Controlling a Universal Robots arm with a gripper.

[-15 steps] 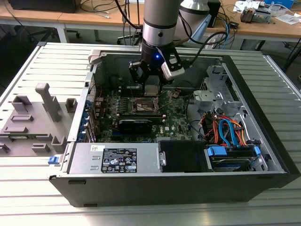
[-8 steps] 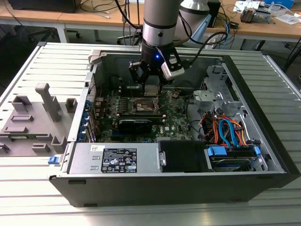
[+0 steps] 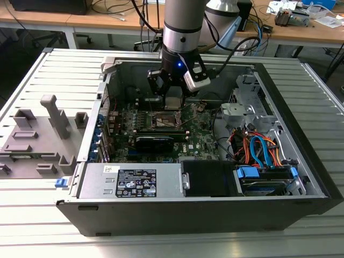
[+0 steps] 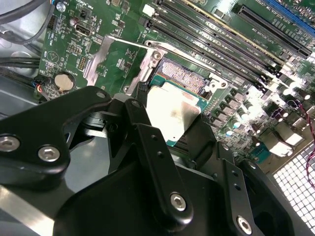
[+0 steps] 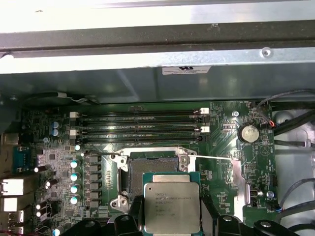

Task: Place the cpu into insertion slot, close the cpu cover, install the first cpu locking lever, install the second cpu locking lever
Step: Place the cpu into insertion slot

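My gripper [image 3: 173,103] is shut on the cpu [image 3: 173,101], a flat square chip with a silvery top, and hangs inside the open computer case. In both wrist views the cpu [image 5: 171,206] [image 4: 172,115] sits between black fingers [image 5: 135,219] [image 4: 134,115], just above and slightly off the insertion slot [image 5: 150,169] [image 4: 183,76]. The slot [image 3: 166,119] lies open, dark with a metal rim, on the green board. The cpu cover [image 5: 235,174] [image 4: 98,59] is swung open to the side near the coin battery [image 5: 248,132]. Thin wire levers [image 5: 216,158] stand released.
Long black memory slots [image 5: 140,125] run beside the socket. A long black card [image 3: 155,141], a power supply [image 3: 131,180] and bundled cables [image 3: 258,150] fill the case. The case wall [image 5: 157,59] rises close behind. A grey fixture [image 3: 37,134] stands at the exterior view's left.
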